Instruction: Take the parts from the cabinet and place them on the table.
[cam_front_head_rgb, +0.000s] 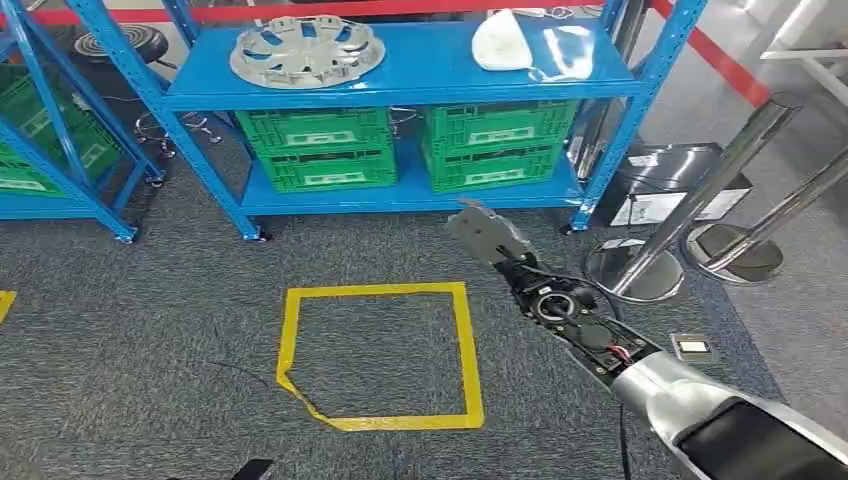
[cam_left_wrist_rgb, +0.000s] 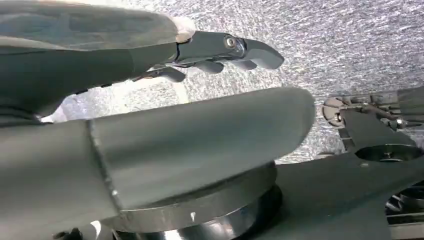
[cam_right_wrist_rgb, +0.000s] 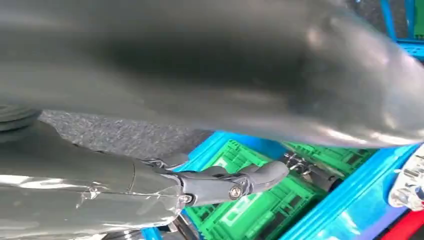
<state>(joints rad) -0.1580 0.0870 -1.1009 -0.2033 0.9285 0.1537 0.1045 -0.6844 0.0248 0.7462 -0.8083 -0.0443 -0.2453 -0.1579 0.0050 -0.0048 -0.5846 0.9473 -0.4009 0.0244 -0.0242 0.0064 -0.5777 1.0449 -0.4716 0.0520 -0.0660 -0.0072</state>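
Observation:
A silver wheel cover (cam_front_head_rgb: 306, 50) lies on the upper board of the blue rack (cam_front_head_rgb: 420, 72). A white moulded part (cam_front_head_rgb: 503, 42) lies to its right on the same board. My right hand (cam_front_head_rgb: 485, 232) reaches forward over the carpet, in front of the rack's lower right bay and well below the parts. Its fingers (cam_right_wrist_rgb: 230, 182) are stretched out and hold nothing. In the left wrist view my left hand (cam_left_wrist_rgb: 200, 135) hangs over the grey carpet, its fingers (cam_left_wrist_rgb: 235, 50) loosely extended and empty.
Green crates (cam_front_head_rgb: 318, 147) (cam_front_head_rgb: 490, 143) fill the rack's lower shelf. A yellow tape square (cam_front_head_rgb: 380, 350) marks the carpet in front. Chrome barrier posts (cam_front_head_rgb: 700, 200) with round bases stand at the right. A second blue rack (cam_front_head_rgb: 60, 130) stands at the left.

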